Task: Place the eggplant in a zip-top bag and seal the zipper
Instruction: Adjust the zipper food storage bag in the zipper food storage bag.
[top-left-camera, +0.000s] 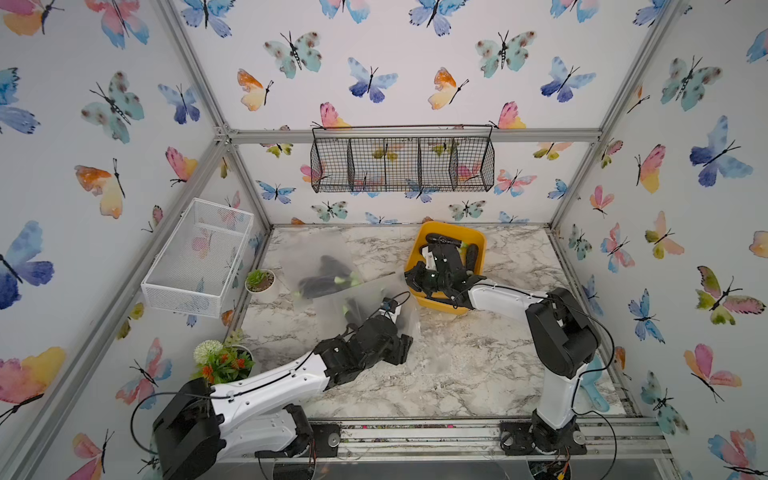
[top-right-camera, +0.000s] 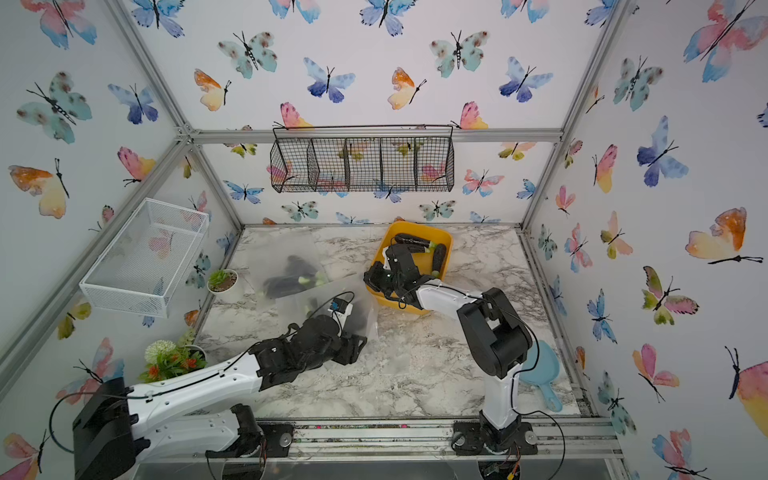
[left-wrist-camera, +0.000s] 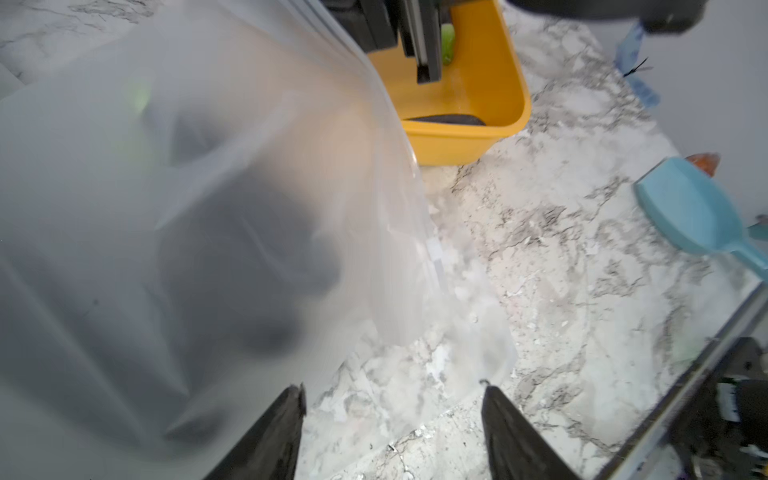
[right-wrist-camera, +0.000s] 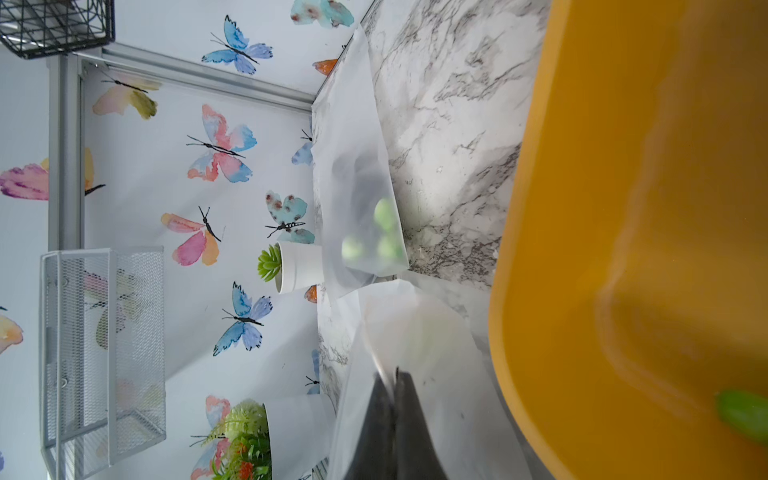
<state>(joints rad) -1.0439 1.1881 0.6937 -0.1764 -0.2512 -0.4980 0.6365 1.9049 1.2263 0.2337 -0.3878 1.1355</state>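
A frosted zip-top bag (top-left-camera: 374, 297) (left-wrist-camera: 208, 166) lies mid-table with a dark eggplant (left-wrist-camera: 241, 249) (top-left-camera: 356, 311) showing through it. My left gripper (left-wrist-camera: 392, 386) (top-left-camera: 405, 336) stands open at the bag's near corner, its fingers apart over the marble with only thin film ahead of them. My right gripper (right-wrist-camera: 395, 374) (top-left-camera: 409, 276) is shut on the bag's edge beside the yellow bin (top-left-camera: 415, 253) (right-wrist-camera: 623, 208). More eggplants (top-right-camera: 438, 255) lie in that bin. A second bag (top-left-camera: 324, 270) (right-wrist-camera: 361, 208) with eggplants in it lies farther back.
A blue scoop (top-right-camera: 540, 370) (left-wrist-camera: 685, 208) lies by the right wall. A small succulent pot (top-left-camera: 259, 280) and a flower pot (top-left-camera: 220, 361) stand along the left edge. A white mesh basket (top-left-camera: 199, 253) and a black wire basket (top-left-camera: 401, 162) hang on the walls.
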